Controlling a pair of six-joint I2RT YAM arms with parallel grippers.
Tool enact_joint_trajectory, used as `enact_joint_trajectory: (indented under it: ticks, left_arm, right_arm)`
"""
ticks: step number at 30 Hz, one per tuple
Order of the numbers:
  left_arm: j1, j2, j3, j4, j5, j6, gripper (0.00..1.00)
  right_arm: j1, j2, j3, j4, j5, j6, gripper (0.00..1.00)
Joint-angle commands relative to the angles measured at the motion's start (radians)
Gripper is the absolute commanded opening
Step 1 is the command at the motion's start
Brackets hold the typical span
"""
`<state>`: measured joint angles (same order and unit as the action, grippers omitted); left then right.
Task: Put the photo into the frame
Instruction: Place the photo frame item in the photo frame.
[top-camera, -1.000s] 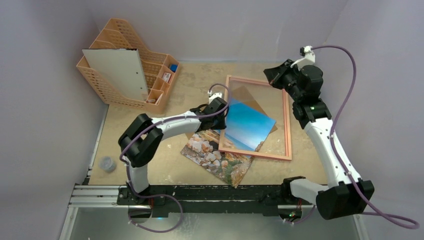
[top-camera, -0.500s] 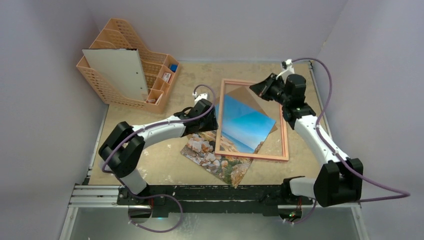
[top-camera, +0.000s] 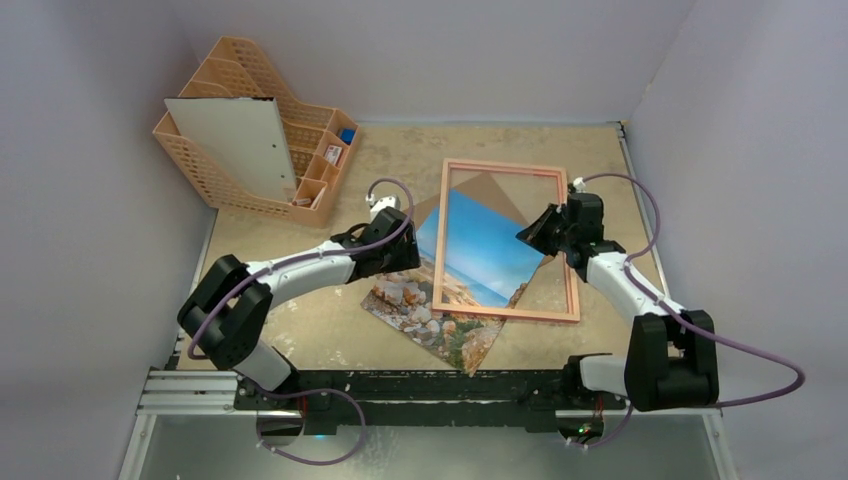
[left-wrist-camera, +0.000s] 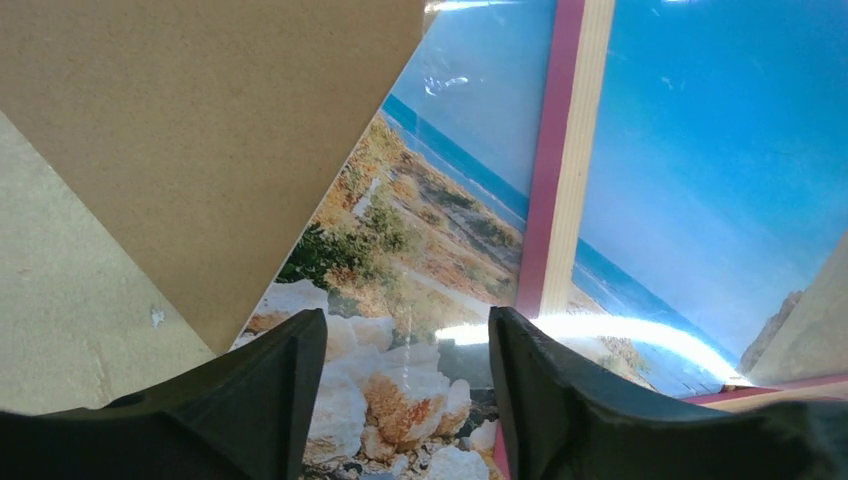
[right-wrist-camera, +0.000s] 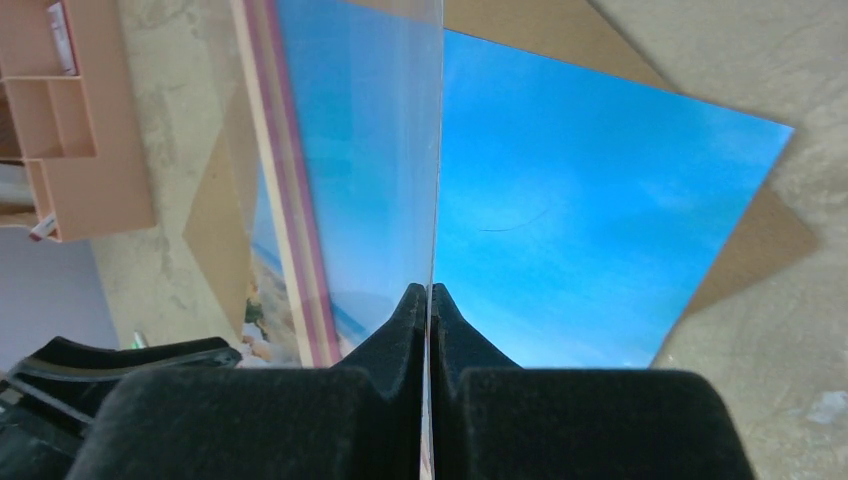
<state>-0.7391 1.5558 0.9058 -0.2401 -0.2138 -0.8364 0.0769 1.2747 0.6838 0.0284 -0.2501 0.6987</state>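
Photo (top-camera: 490, 250) should lie straight in the frame (top-camera: 505, 313); right fingers (right-wrist-camera: 395, 335) pinch the clear pane (right-wrist-camera: 370, 150), left fingers (left-wrist-camera: 270, 390) stand wide.

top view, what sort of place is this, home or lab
Most likely a robot lab bench: a left arm and a right arm bolted to a metal rail, plain walls boxing in the scuffed table.
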Motion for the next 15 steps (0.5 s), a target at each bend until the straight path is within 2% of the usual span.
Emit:
enact_joint_trajectory:
  ticks: [1, 5, 8, 10, 15]
  left_arm:
    - [0.046, 0.02, 0.053, 0.056, 0.03, 0.011, 0.66]
    - [0.115, 0.067, 0.06, 0.132, 0.122, 0.026, 0.72]
    - [0.158, 0.113, 0.064, 0.205, 0.218, 0.038, 0.73]
    - [0.176, 0.151, 0.082, 0.225, 0.304, 0.053, 0.73]
    - [0.197, 0.243, 0.117, 0.287, 0.411, 0.058, 0.7]
  right_arm:
    - [-0.014, -0.027, -0.002, -0.082, 0.097, -0.052, 0.0]
    - [-0.029, -0.05, -0.017, -0.084, 0.094, -0.069, 0.0]
    - [-0.036, -0.074, -0.044, -0.032, 0.026, -0.077, 0.0]
    - [-0.042, -0.082, -0.067, 0.058, -0.043, -0.072, 0.01]
    - [-0.054, -0.052, -0.124, 0.26, -0.212, -0.038, 0.05]
